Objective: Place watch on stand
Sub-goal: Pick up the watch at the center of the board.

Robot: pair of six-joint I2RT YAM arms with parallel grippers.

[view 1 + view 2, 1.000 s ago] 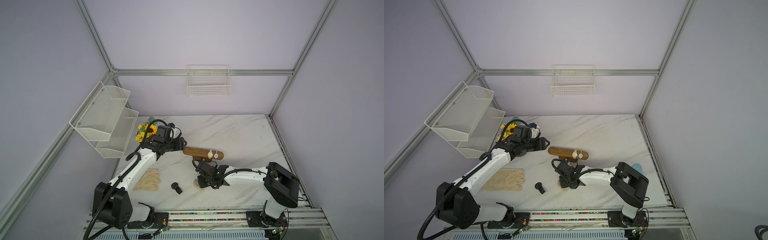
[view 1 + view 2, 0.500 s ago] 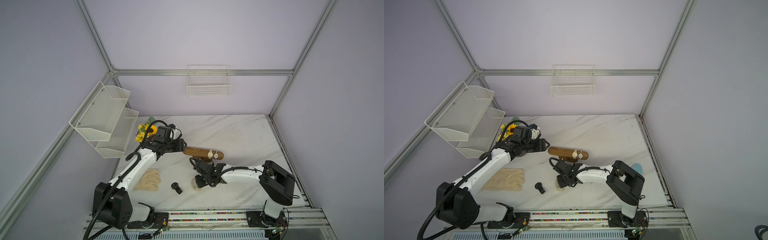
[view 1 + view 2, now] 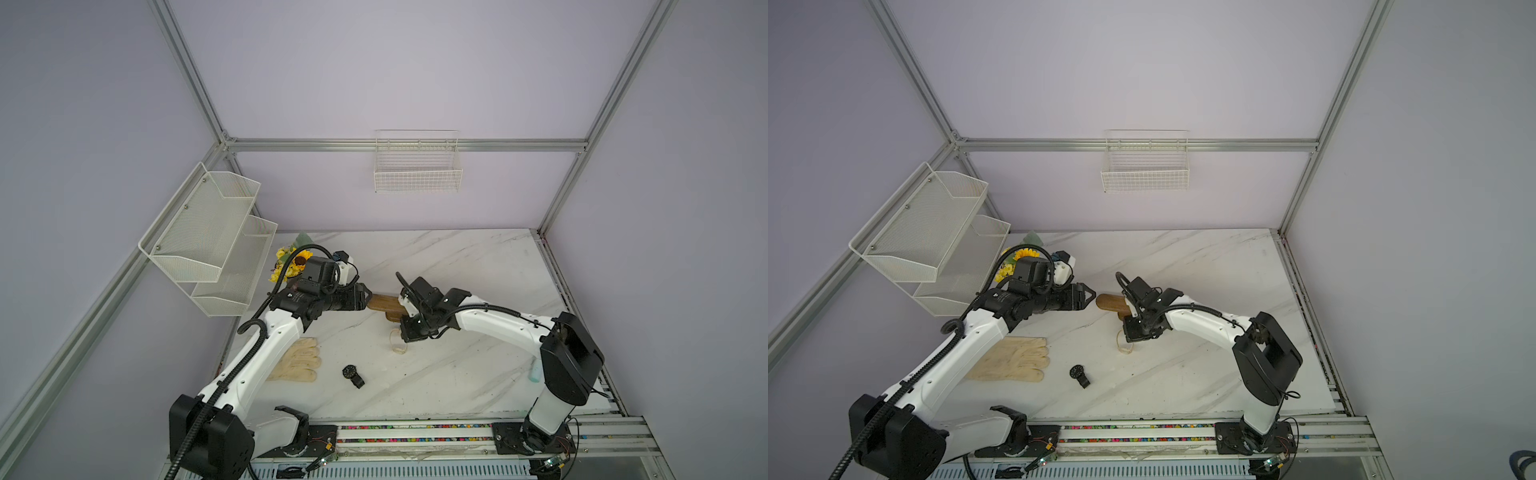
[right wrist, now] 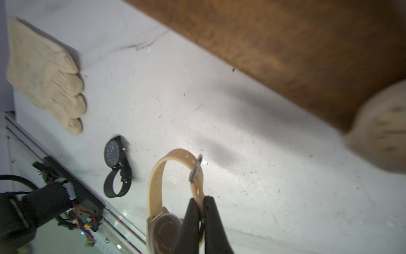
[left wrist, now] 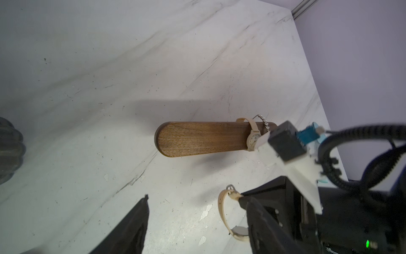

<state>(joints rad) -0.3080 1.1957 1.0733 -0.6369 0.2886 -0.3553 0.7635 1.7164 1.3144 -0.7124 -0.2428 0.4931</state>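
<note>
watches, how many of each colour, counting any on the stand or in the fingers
beige: 2, hung watch on the stand, held watch in the right fingers
black: 1, black watch on the table
silver: 1, chain-strap watch on the stand
total: 4

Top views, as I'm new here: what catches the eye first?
The right gripper, jaws shut on a beige buckled-strap watch, sits in front of the brown wooden bar stand mid-table. A black round-faced watch lies nearer the front edge, beside a cream fabric glove.
</note>
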